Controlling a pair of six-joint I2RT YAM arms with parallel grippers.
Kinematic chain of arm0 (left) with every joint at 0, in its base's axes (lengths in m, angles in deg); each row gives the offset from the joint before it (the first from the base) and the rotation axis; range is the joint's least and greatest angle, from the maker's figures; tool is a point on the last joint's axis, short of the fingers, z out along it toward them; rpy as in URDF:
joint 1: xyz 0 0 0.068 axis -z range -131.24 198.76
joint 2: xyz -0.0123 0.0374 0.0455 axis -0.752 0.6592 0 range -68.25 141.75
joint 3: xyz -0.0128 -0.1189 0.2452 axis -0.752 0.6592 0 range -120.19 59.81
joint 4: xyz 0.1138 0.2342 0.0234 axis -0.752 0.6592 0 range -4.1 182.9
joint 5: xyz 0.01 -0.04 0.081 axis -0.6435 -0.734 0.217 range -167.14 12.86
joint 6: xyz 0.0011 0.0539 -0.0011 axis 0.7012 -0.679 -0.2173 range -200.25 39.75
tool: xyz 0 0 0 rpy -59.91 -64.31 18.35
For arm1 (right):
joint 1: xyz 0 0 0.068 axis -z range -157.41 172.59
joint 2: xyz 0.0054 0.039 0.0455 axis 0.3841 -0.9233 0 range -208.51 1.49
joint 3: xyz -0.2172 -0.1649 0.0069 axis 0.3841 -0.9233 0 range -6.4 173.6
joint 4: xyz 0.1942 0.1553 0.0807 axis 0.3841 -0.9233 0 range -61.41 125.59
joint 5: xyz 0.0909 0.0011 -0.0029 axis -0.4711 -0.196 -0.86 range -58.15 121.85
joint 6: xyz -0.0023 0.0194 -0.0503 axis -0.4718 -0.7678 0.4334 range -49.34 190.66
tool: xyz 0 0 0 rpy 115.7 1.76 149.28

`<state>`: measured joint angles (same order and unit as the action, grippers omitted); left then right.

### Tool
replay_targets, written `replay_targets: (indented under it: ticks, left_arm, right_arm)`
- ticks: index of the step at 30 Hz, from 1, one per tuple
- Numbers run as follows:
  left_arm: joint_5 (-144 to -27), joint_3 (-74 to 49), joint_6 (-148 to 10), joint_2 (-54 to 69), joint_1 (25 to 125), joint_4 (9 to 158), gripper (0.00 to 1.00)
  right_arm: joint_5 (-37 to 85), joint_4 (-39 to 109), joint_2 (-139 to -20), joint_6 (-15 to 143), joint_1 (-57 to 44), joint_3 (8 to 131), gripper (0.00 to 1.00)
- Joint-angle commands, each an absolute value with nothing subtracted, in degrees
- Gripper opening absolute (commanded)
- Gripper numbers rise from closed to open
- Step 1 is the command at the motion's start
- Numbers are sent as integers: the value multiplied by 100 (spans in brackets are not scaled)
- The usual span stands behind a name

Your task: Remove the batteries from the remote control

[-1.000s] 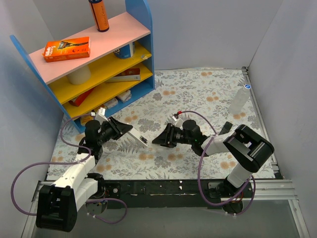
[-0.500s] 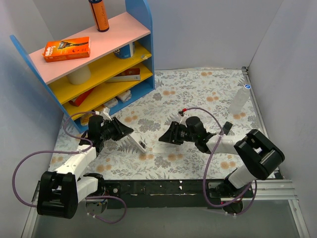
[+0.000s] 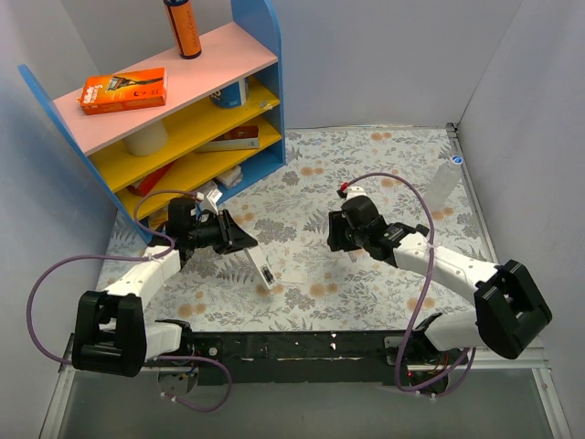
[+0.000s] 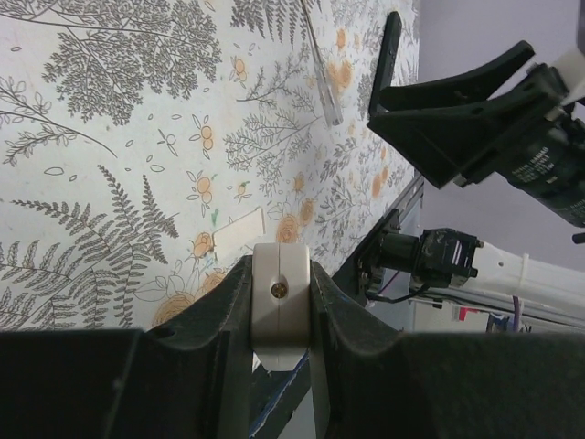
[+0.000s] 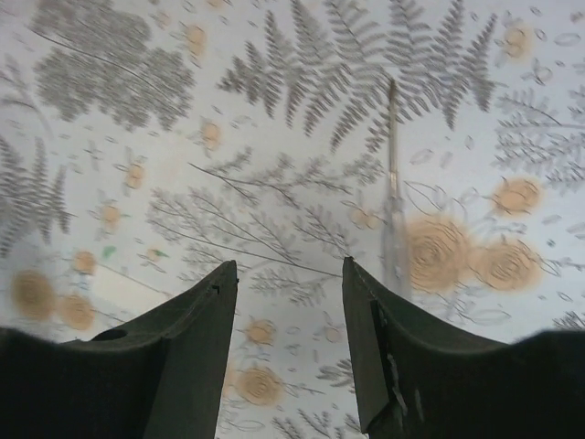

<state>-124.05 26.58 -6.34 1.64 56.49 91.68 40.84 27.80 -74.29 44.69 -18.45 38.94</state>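
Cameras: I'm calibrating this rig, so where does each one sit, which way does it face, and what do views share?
Top external: above and behind the bases, looking down on the table; both arms, the left gripper and the right gripper show.
Left wrist: low, facing across the table toward the right arm; its fingers clamp a white remote.
Right wrist: facing down at the table; its open fingers show.
Shared: both wrist views show a thin clear stick.

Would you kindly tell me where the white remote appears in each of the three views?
Top external: white remote left of centre, in the left gripper.
Left wrist: white remote at bottom centre, clamped.
Right wrist: not in it.
Shared landmark: floral tablecloth.
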Motion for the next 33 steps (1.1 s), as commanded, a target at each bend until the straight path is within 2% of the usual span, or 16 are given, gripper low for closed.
replay_targets:
  ticks: [1,8,22,25,29,33]
  left_arm:
    - [-12802,2703,-765,-83,5685,9197,0]
    - [-12592,2764,-747,-426,5685,9214,0]
    - [-12468,2764,-791,-348,5685,9320,0]
    - [-12512,2747,-783,-233,5685,9346,0]
    - [-12451,2747,-791,-216,5693,9355,0]
    - [-12381,2747,-783,-111,5693,9381,0]
  right_arm:
    - [4688,1696,-7567,5106,-1688,4001,57]
    - [4731,1704,-7963,5238,-1538,3886,56]
    - [4697,2354,-8376,5308,-1450,3482,48]
    - [4538,2539,-8411,5405,-1441,3403,41]
    - [4407,2697,-8210,5624,-1459,3289,18]
    - [3688,2864,-7867,6072,-1511,3201,4]
